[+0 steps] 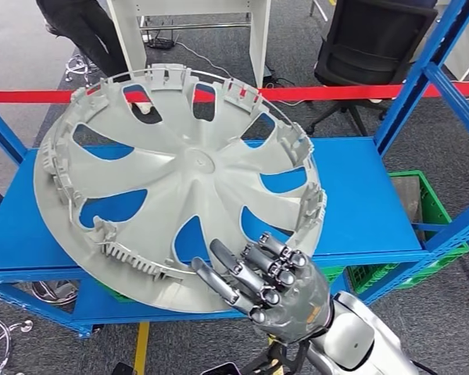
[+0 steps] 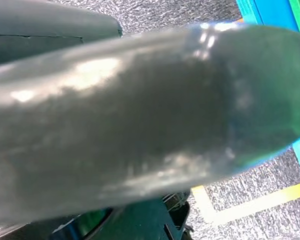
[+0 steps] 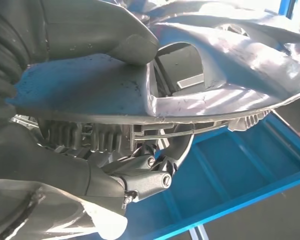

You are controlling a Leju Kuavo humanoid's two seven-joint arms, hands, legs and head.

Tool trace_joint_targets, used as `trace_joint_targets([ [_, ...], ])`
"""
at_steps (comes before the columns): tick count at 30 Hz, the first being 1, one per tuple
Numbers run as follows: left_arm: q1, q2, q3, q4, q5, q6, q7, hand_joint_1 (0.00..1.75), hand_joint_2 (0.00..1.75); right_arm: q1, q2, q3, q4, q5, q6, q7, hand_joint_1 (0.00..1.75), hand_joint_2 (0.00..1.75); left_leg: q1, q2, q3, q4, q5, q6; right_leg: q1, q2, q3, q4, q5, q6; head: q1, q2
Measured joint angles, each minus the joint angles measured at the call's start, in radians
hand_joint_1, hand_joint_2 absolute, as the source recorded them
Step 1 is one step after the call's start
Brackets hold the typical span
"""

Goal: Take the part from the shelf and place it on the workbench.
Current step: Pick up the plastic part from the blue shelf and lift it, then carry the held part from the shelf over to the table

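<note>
Right hand [image 1: 273, 285] sits closest to me, low centre-right in head view, silver forearm coming up from below, dark segmented fingers [image 1: 244, 273] laid over the near rim of the part [image 1: 179, 176]. Part = big round wheel cover, matte grey plastic, curved spokes w/ teardrop cut-outs, clip tabs and ribbing round the edge, inner side facing up. It's tilted, near edge in my grip, far edge raised over the blue shelf [image 1: 362, 195]. Shelf deck is smooth painted metal on blue uprights; whether the part touches it I can't tell.

Right wrist view confirms the grip: thick grey thumb [image 3: 114, 30] pressed on one face of the rim, fingers [image 3: 141, 177] curled under the ribbed side, so the hand is clamped on the part [image 3: 224, 75], not loose.

Left wrist view is mostly a blurred, glossy grey-dark surface [image 2: 141, 125] right at the lens, prob. not the part but too smeared to be sure. Left hand's state: can't tell.

Green plastic crate [image 1: 427, 226] sits beyond the shelf's right end; red tape barrier [image 1: 350, 92] runs across behind, over grey carpet [image 1: 19, 62].
</note>
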Motion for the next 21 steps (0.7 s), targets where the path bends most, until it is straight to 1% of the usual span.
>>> trace_joint_targets([
  [1, 0.0, 0.0, 0.0, 0.0, -0.002, 0.001, 0.0, 0.0, 0.0, -0.001, 0.0, 0.0, -0.001, 0.0, 0.0, 0.001, 1.75, 1.75, 0.0, 0.002, -0.005, 0.0, 0.002, 0.001, -0.001, -0.001, -0.03, 0.067, -0.031, 0.002, 0.001, 0.0],
  [2, 0.001, 0.0, 0.0, 0.0, -0.005, 0.001, 0.0, 0.0, 0.0, -0.001, 0.001, 0.0, -0.002, 0.0, 0.0, 0.002, 1.75, 1.75, 0.0, 0.004, -0.009, 0.001, 0.004, 0.001, -0.002, -0.001, -0.058, 0.125, -0.049, 0.004, 0.002, 0.0],
  [3, 0.001, 0.0, 0.0, 0.0, -0.008, 0.001, 0.0, 0.0, 0.0, 0.0, 0.001, 0.0, -0.003, 0.0, 0.0, 0.004, 1.75, 1.75, 0.001, 0.006, -0.012, 0.002, 0.006, 0.0, -0.003, -0.001, -0.073, 0.159, -0.049, 0.006, 0.002, 0.0],
  [4, 0.002, 0.0, 0.0, 0.0, -0.011, 0.001, 0.0, 0.0, 0.0, 0.001, 0.001, 0.0, -0.003, 0.0, 0.0, 0.005, 1.75, 1.75, 0.002, 0.007, -0.013, 0.004, 0.006, -0.002, -0.004, -0.002, -0.069, 0.149, -0.025, 0.008, 0.002, 0.0],
  [5, 0.001, -0.001, 0.0, 0.0, -0.012, 0.001, 0.0, 0.0, 0.0, 0.002, 0.001, 0.0, -0.003, -0.001, 0.0, 0.006, 1.75, 1.75, 0.004, 0.007, -0.014, 0.007, 0.006, -0.004, -0.005, -0.002, -0.047, 0.102, 0.013, 0.01, 0.002, 0.0],
  [6, 0.001, -0.001, 0.0, 0.0, -0.013, 0.001, 0.0, 0.0, 0.0, 0.002, 0.001, 0.0, -0.003, -0.001, 0.0, 0.006, 1.75, 1.75, 0.006, 0.007, -0.016, 0.011, 0.005, -0.008, -0.007, -0.002, -0.017, 0.041, 0.045, 0.012, 0.002, 0.0],
  [7, -0.001, -0.001, 0.0, 0.0, -0.013, 0.002, 0.0, 0.0, 0.0, 0.002, 0.001, 0.0, -0.004, -0.001, 0.0, 0.006, 1.75, 1.75, 0.006, 0.006, -0.021, 0.018, 0.005, -0.013, -0.007, 0.0, 0.011, -0.013, 0.069, 0.012, 0.003, 0.0],
  [8, -0.002, -0.001, 0.0, 0.0, -0.013, 0.002, 0.0, 0.0, 0.0, 0.001, 0.001, 0.0, -0.005, -0.001, 0.0, 0.006, 1.75, 1.75, 0.006, 0.005, -0.027, 0.025, 0.006, -0.02, -0.006, 0.002, 0.028, -0.05, 0.079, 0.01, 0.003, 0.0],
  [9, -0.002, 0.0, 0.0, 0.0, -0.014, 0.002, 0.0, 0.0, 0.0, 0.0, 0.002, 0.0, -0.007, -0.001, 0.0, 0.006, 1.75, 1.75, 0.005, 0.004, -0.034, 0.03, 0.008, -0.027, -0.005, 0.005, 0.034, -0.066, 0.077, 0.008, 0.003, 0.0],
  [10, -0.003, 0.0, 0.0, 0.0, -0.014, 0.002, 0.0, 0.0, 0.0, 0.0, 0.002, 0.0, -0.008, -0.002, 0.0, 0.007, 1.75, 1.75, 0.004, 0.003, -0.041, 0.034, 0.013, -0.034, -0.003, 0.007, 0.033, -0.07, 0.077, 0.002, 0.003, 0.0],
  [11, -0.003, 0.001, 0.0, 0.0, -0.014, 0.002, -0.001, 0.0, 0.0, 0.0, 0.003, 0.0, -0.009, -0.002, 0.0, 0.007, 1.75, 1.75, 0.004, 0.003, -0.047, 0.037, 0.015, -0.039, -0.004, 0.007, 0.026, -0.073, 0.077, -0.005, 0.002, 0.0],
  [12, -0.002, 0.001, 0.0, 0.0, -0.014, 0.002, -0.001, 0.0, 0.0, 0.0, 0.004, -0.001, -0.009, -0.002, 0.0, 0.008, 1.75, 1.75, 0.005, 0.004, -0.055, 0.042, 0.011, -0.045, -0.005, 0.006, 0.021, -0.075, 0.08, -0.014, 0.002, 0.0],
  [13, -0.002, 0.002, 0.0, 0.0, -0.014, 0.002, -0.001, 0.0, 0.0, 0.0, 0.005, -0.001, -0.009, -0.002, 0.0, 0.008, 1.75, 1.75, 0.006, 0.007, -0.064, 0.058, -0.007, -0.051, -0.007, 0.004, 0.014, -0.076, 0.085, -0.024, 0.0, 0.0],
  [14, -0.003, 0.002, 0.0, 0.0, -0.014, 0.002, -0.001, 0.0, 0.0, 0.0, 0.005, -0.001, -0.009, -0.002, 0.0, 0.009, 1.75, 1.75, 0.008, 0.01, -0.078, 0.094, -0.039, -0.057, -0.008, 0.001, 0.006, -0.077, 0.092, -0.033, -0.002, 0.0],
  [15, -0.003, 0.002, 0.0, 0.0, -0.014, 0.001, -0.001, 0.0, 0.0, 0.0, 0.006, -0.001, -0.01, -0.002, 0.0, 0.01, 1.75, 1.75, 0.01, 0.013, -0.096, 0.147, -0.08, -0.063, -0.007, -0.002, -0.001, -0.077, 0.098, -0.04, -0.004, 0.0],
  [16, -0.004, 0.001, 0.0, 0.0, -0.014, 0.001, -0.001, 0.0, 0.0, 0.0, 0.006, -0.001, -0.01, -0.002, 0.0, 0.012, 1.75, 1.75, 0.011, 0.014, -0.116, 0.213, -0.121, -0.067, -0.005, -0.005, -0.01, -0.076, 0.105, -0.044, -0.005, 0.0],
  [17, -0.004, 0.0, 0.0, 0.0, -0.015, 0.001, 0.0, 0.0, 0.0, 0.0, 0.007, -0.001, -0.009, -0.002, 0.0, 0.014, 1.75, 1.75, 0.013, 0.014, -0.131, 0.27, -0.149, -0.069, -0.004, -0.008, -0.019, -0.076, 0.112, -0.047, -0.005, 0.0],
  [18, -0.004, 0.0, 0.0, 0.0, -0.015, 0.001, 0.0, 0.0, 0.0, 0.0, 0.007, 0.0, -0.009, -0.002, 0.0, 0.017, 1.75, 1.75, 0.013, 0.014, -0.134, 0.3, -0.156, -0.069, -0.002, -0.01, -0.028, -0.076, 0.119, -0.047, -0.005, 0.0],
  [19, -0.004, 0.0, -0.001, 0.0, -0.016, 0.002, 0.0, 0.0, 0.0, 0.0, 0.007, 0.0, -0.009, -0.002, 0.0, 0.021, 1.75, 1.75, 0.014, 0.014, -0.12, 0.298, -0.145, -0.067, 0.0, -0.012, -0.037, -0.076, 0.126, -0.048, -0.005, 0.0],
  [20, -0.005, -0.001, -0.001, 0.0, -0.017, 0.002, 0.0, 0.0, 0.0, -0.001, 0.007, 0.0, -0.009, -0.002, 0.0, 0.023, 1.75, 1.75, 0.013, 0.014, -0.089, 0.256, -0.119, -0.063, 0.002, -0.012, -0.045, -0.076, 0.133, -0.047, -0.005, 0.0],
  [21, -0.005, 0.0, -0.001, 0.0, -0.017, 0.002, 0.001, 0.0, 0.0, -0.002, 0.007, 0.0, -0.009, -0.002, 0.0, 0.026, 1.75, 1.75, 0.012, 0.014, -0.044, 0.189, -0.09, -0.057, 0.004, -0.013, -0.052, -0.076, 0.14, -0.047, -0.005, 0.0],
])
